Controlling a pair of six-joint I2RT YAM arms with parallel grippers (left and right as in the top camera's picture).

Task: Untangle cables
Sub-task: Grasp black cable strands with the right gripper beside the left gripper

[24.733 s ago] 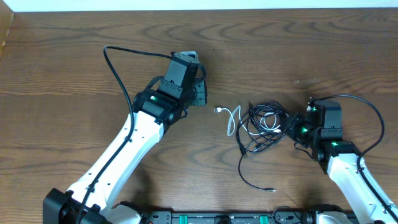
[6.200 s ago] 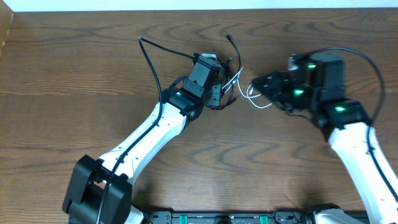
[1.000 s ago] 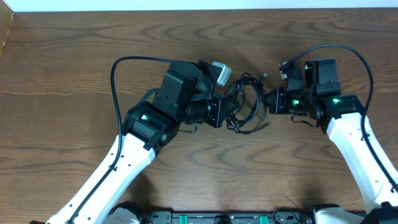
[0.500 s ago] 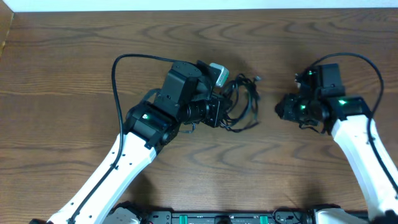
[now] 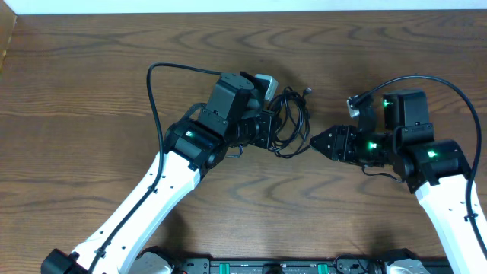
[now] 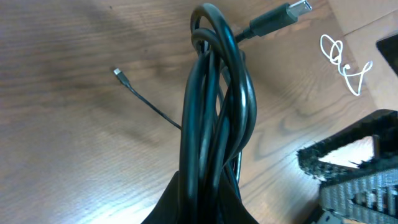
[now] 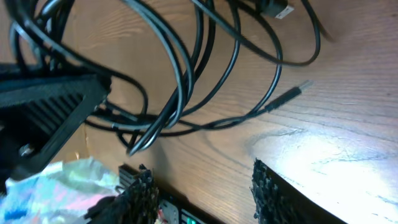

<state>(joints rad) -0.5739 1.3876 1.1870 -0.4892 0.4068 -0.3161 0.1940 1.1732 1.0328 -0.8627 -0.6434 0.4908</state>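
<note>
"Where are the thin black cables (image 5: 293, 122) at this moment?"

"In tangled loops held up above the middle of the brown wooden table (image 5: 76, 76), between both arms. The left gripper (image 5: 270, 135) is clamped on the bundle at one end. The thin white cable (image 6: 345, 59) lies apart from them."

"And the right gripper (image 5: 318, 142)?"

"Its jaws stand apart with nothing between them, just beside the loops. It should probably take only one outer strand near a plug end, not the whole knot, and draw it slowly sideways while the left gripper holds firm."

No text, label or number can be read anywhere
</note>
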